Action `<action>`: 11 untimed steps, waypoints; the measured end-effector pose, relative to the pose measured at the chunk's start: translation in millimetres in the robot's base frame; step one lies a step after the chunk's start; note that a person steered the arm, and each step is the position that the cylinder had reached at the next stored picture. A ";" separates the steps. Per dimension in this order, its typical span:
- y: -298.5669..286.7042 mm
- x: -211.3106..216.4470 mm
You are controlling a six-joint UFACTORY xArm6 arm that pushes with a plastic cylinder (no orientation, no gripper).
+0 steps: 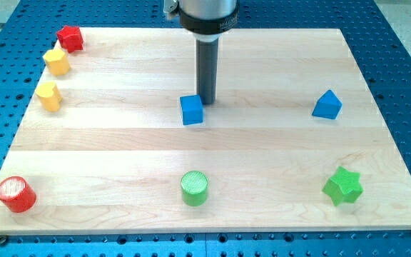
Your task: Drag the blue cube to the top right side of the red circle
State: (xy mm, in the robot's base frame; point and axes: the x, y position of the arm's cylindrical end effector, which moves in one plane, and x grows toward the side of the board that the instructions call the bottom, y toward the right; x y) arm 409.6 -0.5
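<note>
The blue cube (191,110) sits near the middle of the wooden board (120,150). My tip (206,102) is down on the board just to the view's right and slightly above the cube, touching or nearly touching its upper right corner. The red circle (16,194), a short red cylinder, stands at the board's bottom left corner, far from the cube and the tip.
A red block (70,38), a yellow block (57,62) and a yellow heart-like block (48,96) line the top left edge. A blue triangular block (327,105) is at the right, a green cylinder (195,188) at bottom middle, a green star (342,187) at bottom right.
</note>
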 end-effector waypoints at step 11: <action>-205.9 54.1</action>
